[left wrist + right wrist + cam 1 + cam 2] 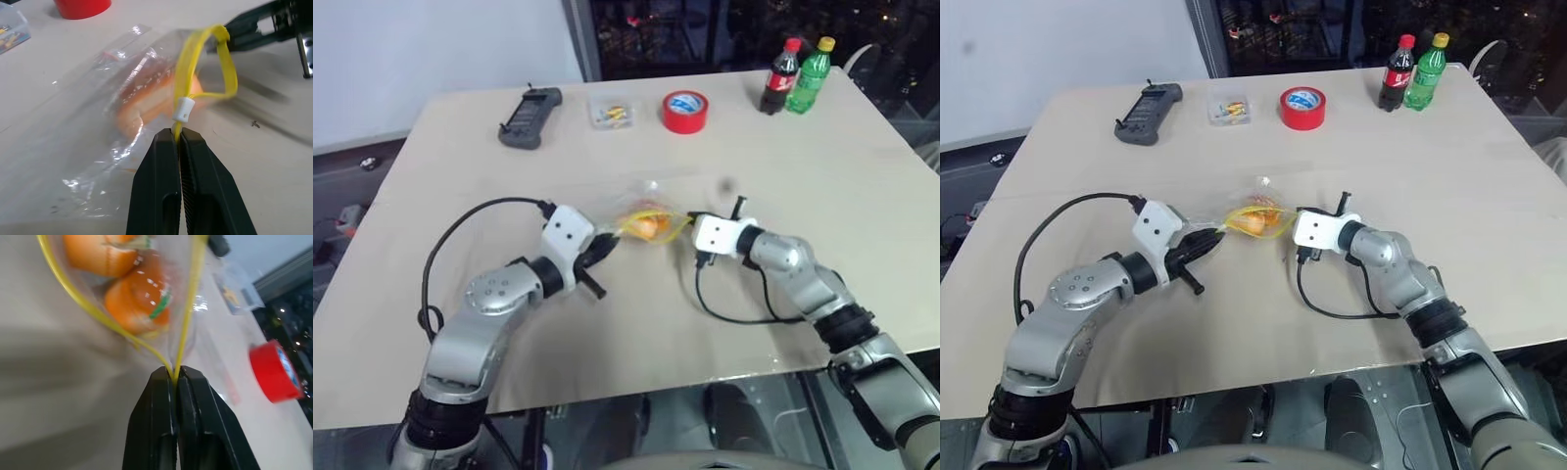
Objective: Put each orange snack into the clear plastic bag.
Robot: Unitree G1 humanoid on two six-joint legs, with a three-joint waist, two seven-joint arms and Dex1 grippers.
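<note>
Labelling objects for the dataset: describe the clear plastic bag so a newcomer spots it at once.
On the beige table, look to the middle, between the two robot arms. The clear plastic bag lies there, pinched at each end of its yellow seal strip by the left tool and the right tool. Unlike the small clear box at the far edge, it is crinkly and holds the orange snacks.

bag mid-table, pinched from both sides

plastic bag (641, 217) lies at the table (822, 176) centre with both snacks (139, 301) inside; left gripper (178, 139) clamps its mouth strip on the left, right gripper (173, 374) on the right. along the far edge, left to right: remote (530, 117), small box (611, 112), tape roll (685, 111), two bottles (798, 76).
</note>
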